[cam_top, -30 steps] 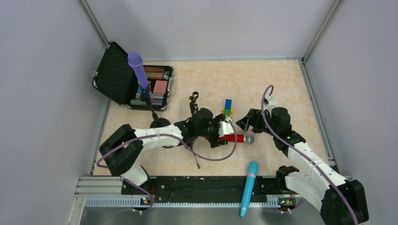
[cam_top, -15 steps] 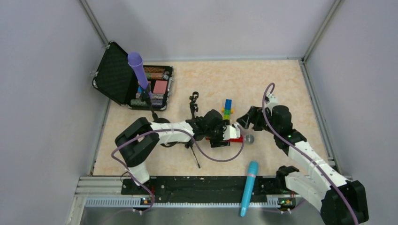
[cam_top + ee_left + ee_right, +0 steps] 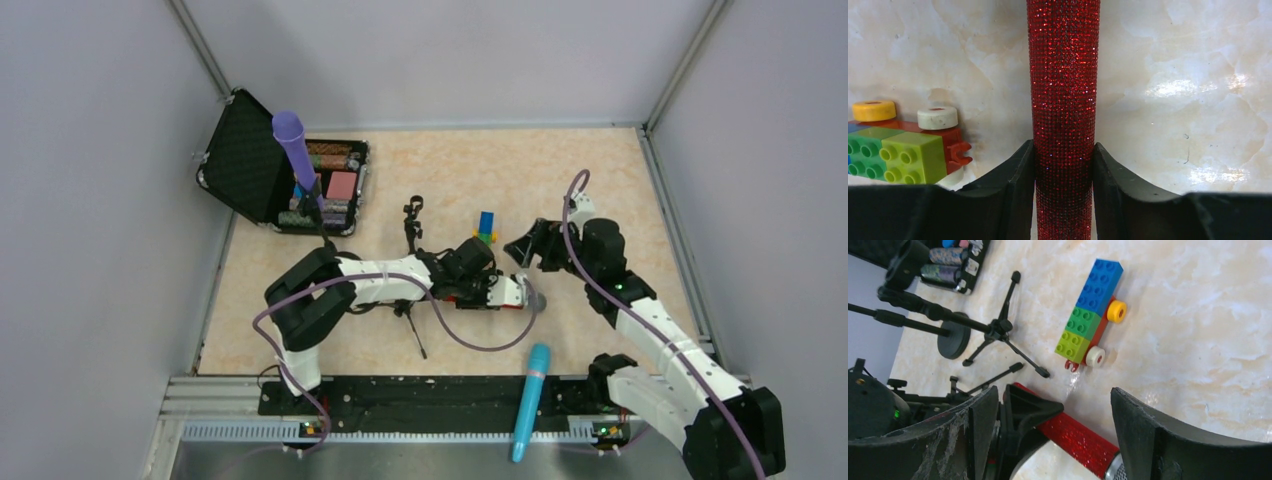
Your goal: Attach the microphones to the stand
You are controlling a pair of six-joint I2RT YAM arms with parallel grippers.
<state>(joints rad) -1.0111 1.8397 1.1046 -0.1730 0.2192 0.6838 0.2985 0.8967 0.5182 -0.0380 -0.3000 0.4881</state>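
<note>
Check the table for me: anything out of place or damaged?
The cyan microphone lies across the black rail at the near edge, only its far end on the tabletop, so it could roll off. Neither finger of the right gripper is scuffed white. Nothing else stands out.

The red microphone [image 3: 1063, 100] runs past the left wrist view's top and bottom edges, head unseen; the block toy [image 3: 903, 155] is cut off at left
</note>
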